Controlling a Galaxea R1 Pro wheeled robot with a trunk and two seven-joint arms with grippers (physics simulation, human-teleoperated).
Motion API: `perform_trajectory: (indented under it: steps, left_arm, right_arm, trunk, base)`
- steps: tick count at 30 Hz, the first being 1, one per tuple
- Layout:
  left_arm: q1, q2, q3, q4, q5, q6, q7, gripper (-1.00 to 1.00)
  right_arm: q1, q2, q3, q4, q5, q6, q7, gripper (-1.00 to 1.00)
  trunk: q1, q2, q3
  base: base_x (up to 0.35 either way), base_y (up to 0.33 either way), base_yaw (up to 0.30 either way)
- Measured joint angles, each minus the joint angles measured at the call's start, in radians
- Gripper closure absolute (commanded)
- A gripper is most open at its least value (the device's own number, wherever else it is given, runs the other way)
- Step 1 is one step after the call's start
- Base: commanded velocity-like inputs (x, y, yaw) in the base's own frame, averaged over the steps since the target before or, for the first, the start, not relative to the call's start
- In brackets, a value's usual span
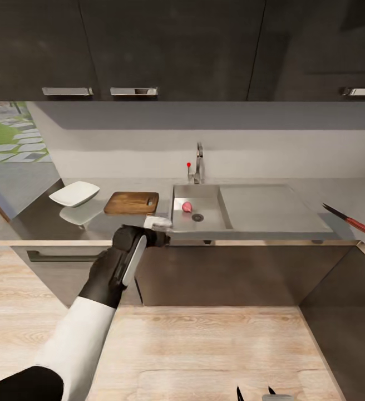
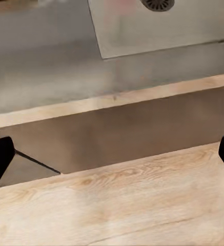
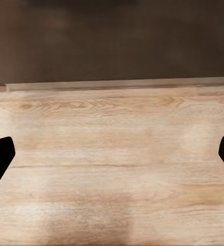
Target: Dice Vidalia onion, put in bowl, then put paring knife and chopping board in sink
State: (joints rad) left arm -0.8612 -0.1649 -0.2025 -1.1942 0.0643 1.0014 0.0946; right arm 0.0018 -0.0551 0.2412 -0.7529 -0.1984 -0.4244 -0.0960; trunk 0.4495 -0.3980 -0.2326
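My left claw (image 1: 159,224) reaches to the countertop's (image 1: 38,223) front edge, fingers spread wide with nothing between them. The Vidalia onion (image 1: 187,206) lies in the sink (image 1: 260,209) basin beside the drain, just beyond my claw and slightly right. The chopping board (image 1: 131,203) and bowl (image 1: 74,193) sit left of the sink; the paring knife (image 1: 349,219) lies far right. My right claw (image 1: 256,393) hangs low over the wooden floor (image 3: 112,169), fingers spread, holding nothing.

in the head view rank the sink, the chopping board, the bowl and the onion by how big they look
1. sink
2. chopping board and bowl: look about alike, no clear ranking
3. Vidalia onion, smallest
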Motion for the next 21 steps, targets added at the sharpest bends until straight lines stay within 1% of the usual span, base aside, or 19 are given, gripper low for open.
perform_trajectory:
  steps: [1, 2, 3, 4, 6, 9, 10, 11, 13, 14, 15, 18, 21]
  left_arm:
    - [-0.026, 0.000, 0.000, 0.021, 0.006, 0.000, 0.000, -1.00]
    - [-0.085, -0.001, 0.000, 0.074, 0.016, -0.001, 0.003, -1.00]
    - [-0.119, -0.001, 0.000, 0.105, 0.021, -0.001, 0.014, -1.00]
    - [-0.141, -0.001, 0.000, 0.124, 0.025, -0.001, 0.032, -1.00]
    - [-0.160, 0.000, 0.000, 0.127, 0.032, -0.001, 0.055, -1.00]
    - [-0.171, 0.001, -0.001, 0.110, 0.060, 0.001, 0.071, -1.00]
    - [-0.173, 0.001, -0.002, 0.100, 0.079, 0.002, 0.074, -1.00]
    - [-0.176, 0.003, -0.004, 0.079, 0.107, 0.002, 0.077, -1.00]
    - [-0.177, 0.006, -0.006, 0.027, 0.130, 0.003, 0.078, -1.00]
    - [-0.178, 0.007, -0.008, 0.008, 0.133, 0.003, 0.078, -1.00]
    - [-0.178, 0.008, -0.011, -0.029, 0.138, 0.003, 0.079, -1.00]
    - [-0.178, 0.012, -0.025, -0.083, 0.143, 0.004, 0.080, -1.00]
    - [-0.178, 0.016, -0.034, -0.108, 0.144, 0.004, 0.081, -1.00]
  right_arm:
    - [0.000, 0.000, 0.000, 0.001, 0.000, 0.000, 0.000, -1.00]
    - [0.000, 0.000, 0.000, 0.007, 0.000, 0.000, 0.001, -1.00]
    - [0.000, 0.000, 0.000, 0.012, 0.000, 0.000, 0.001, -1.00]
    - [0.000, 0.001, 0.000, 0.014, 0.000, -0.001, 0.002, -1.00]
    - [0.000, 0.001, 0.000, 0.017, 0.000, -0.001, 0.002, -1.00]
    - [0.000, 0.001, 0.000, 0.019, 0.000, -0.001, 0.003, -1.00]
    - [0.000, 0.001, 0.000, 0.019, 0.000, -0.001, 0.003, -1.00]
    - [0.000, 0.002, 0.000, 0.019, -0.001, -0.002, 0.003, -1.00]
    - [0.000, 0.002, 0.000, 0.019, -0.001, -0.002, 0.003, -1.00]
    - [0.000, 0.002, -0.001, 0.019, -0.001, -0.002, 0.003, -1.00]
    - [0.000, 0.001, -0.001, 0.020, -0.001, -0.002, 0.003, -1.00]
    - [0.000, 0.001, -0.003, 0.020, 0.000, -0.002, 0.002, -1.00]
    - [0.000, 0.000, -0.003, 0.020, 0.000, -0.002, 0.000, -1.00]
  trunk:
    - [0.000, 0.000, 0.000]
    - [0.000, 0.000, 0.000]
    - [0.000, 0.000, 0.000]
    - [0.000, 0.000, 0.000]
    - [0.000, 0.000, 0.000]
    - [0.000, 0.000, 0.000]
    - [0.000, 0.000, 0.000]
    - [0.000, 0.000, 0.000]
    - [0.000, 0.000, 0.000]
    - [0.000, 0.000, 0.000]
    - [0.000, 0.000, 0.000]
    - [0.000, 0.000, 0.000]
    - [0.000, 0.000, 0.000]
  base:
    - [0.000, 0.000, 0.000]
    - [0.000, 0.000, 0.000]
    - [0.000, 0.000, 0.000]
    - [0.000, 0.000, 0.000]
    - [0.000, 0.000, 0.000]
    - [0.000, 0.000, 0.000]
    - [0.000, 0.000, 0.000]
    - [0.000, 0.000, 0.000]
    - [0.000, 0.000, 0.000]
    - [0.000, 0.000, 0.000]
    - [0.000, 0.000, 0.000]
    - [0.000, 0.000, 0.000]
    - [0.016, -0.016, 0.000]
